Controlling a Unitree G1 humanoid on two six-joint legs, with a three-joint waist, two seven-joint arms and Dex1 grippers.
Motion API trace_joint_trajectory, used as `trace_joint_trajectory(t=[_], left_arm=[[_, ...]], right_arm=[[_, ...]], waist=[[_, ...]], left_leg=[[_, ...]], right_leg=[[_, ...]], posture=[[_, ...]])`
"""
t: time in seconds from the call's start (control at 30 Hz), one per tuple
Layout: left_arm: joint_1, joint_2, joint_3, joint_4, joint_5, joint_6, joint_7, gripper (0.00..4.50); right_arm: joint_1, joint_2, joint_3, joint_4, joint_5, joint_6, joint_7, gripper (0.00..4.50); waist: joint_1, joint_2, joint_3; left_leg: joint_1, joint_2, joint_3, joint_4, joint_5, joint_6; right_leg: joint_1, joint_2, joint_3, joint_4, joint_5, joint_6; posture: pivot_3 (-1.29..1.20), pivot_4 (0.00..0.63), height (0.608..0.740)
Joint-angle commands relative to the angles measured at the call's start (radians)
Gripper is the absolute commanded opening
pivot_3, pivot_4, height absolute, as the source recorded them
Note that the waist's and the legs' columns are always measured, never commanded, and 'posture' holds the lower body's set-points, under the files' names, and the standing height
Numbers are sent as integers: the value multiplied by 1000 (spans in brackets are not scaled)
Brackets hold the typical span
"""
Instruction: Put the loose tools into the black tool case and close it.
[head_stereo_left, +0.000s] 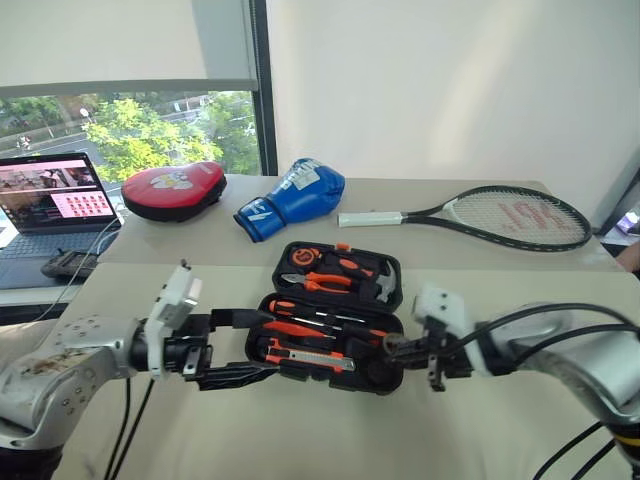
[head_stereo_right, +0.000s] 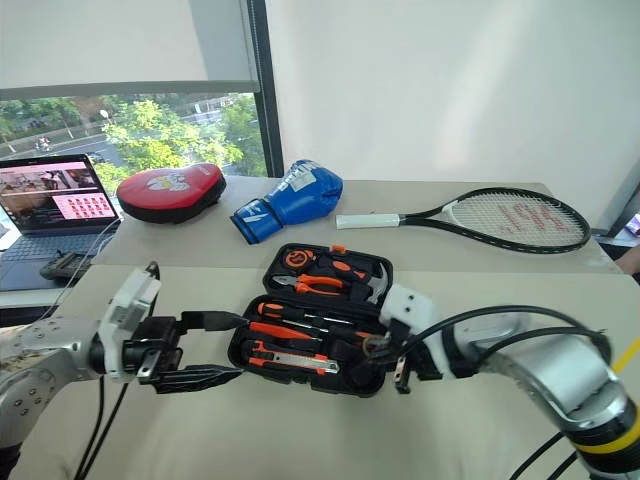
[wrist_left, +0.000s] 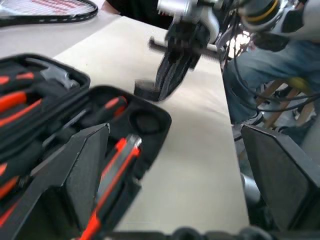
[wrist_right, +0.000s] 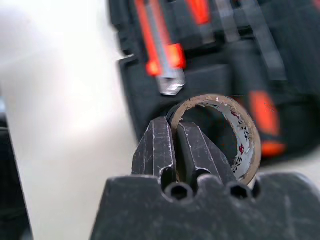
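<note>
Right gripper (wrist_right: 176, 142) pinches tape roll (wrist_right: 220, 135) by its wall, just over open tool case (head_stereo_left: 335, 320) on table (head_stereo_left: 300, 430). Screwdrivers (head_stereo_left: 310, 312), utility knife (head_stereo_left: 312, 358) seated inside. Left gripper (head_stereo_right: 215, 350) wide, empty, beside case.

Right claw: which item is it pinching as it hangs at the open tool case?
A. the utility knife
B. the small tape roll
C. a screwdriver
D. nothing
B: in the right wrist view the right claw is shut on the wall of the tape roll, with the open tool case just beyond it.
</note>
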Motion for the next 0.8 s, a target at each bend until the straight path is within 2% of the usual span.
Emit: trace_joint_trajectory(t=[0.03, 0.23, 0.27, 0.3, 0.43, 0.47, 0.57, 0.63, 0.73, 0.8], left_arm=[[52, 24, 55, 8, 19, -49, -39, 4500], [137, 27, 104, 0, 30, -78, -32, 4500], [141, 27, 107, -2, 28, -76, -27, 4500], [144, 27, 108, -4, 29, -75, -20, 4500], [140, 13, 100, -6, 38, -79, 30, 4500], [120, -3, 89, -7, 48, -75, 81, 4500], [26, -80, 53, -12, 73, -8, 324, 4500], [-34, -96, 19, -16, 110, 69, 455, 4500], [-145, -113, -40, 18, 113, 186, 566, 4500], [-239, -159, -66, 71, 102, 234, 624, 4500]], right_arm=[[-42, 23, 114, 5, -84, -13, -30, 65], [-56, -3, 262, 51, -200, -81, 25, 65], [-57, -7, 272, 58, -208, -90, 41, 809], [-56, -11, 280, 62, -217, -100, 58, 994], [-45, 10, 229, 54, -173, -90, 96, 2288], [-45, 29, 178, 54, -151, -80, 86, 2669], [-35, 92, -47, 28, -47, -63, 57, 2669], [-27, 162, -206, 16, 44, 1, 5, 2669], [8, 204, -330, -22, 73, 37, -78, 2669], [51, 183, -368, -52, 73, 51, -102, 2669]], waist=[[2, 0, 0], [-1, -1, 0], [-1, -1, 0], [-1, -1, 0], [3, -1, 0], [4, -1, 0], [4, -1, 0], [4, -2, 1], [3, -2, 1], [9, -2, 1]], left_leg=[[0, 0, 0, 0, 0, 0], [1, 0, 0, 1, 0, 0], [2, 0, 0, 0, 0, 0], [2, 0, 0, 0, 0, 0], [3, 0, -1, 0, 0, -1], [3, 0, -1, 0, 0, -1], [1, 0, -2, 0, 0, -1], [0, 0, -3, 0, 0, -1], [0, 0, -3, 0, 0, -1], [0, 0, -3, 0, 0, -1]], right_leg=[[0, 0, 0, 0, 0, 0], [1, 0, -1, 0, 0, 0], [1, 0, -1, 0, 0, 0], [2, 0, -1, 0, 0, 0], [3, 0, -3, 0, 0, 0], [3, -1, -3, 0, 0, 0], [2, -1, -3, 0, 0, 0], [1, -1, -3, 0, 1, 0], [2, -1, -2, 0, 3, 1], [2, -1, -3, 0, 3, 1]], posture=[[0, 150, 740], [0, 150, 740], [0, 150, 740], [0, 150, 740], [0, 150, 740], [0, 150, 740], [0, 150, 740], [0, 150, 740], [0, 150, 740], [0, 150, 740]])
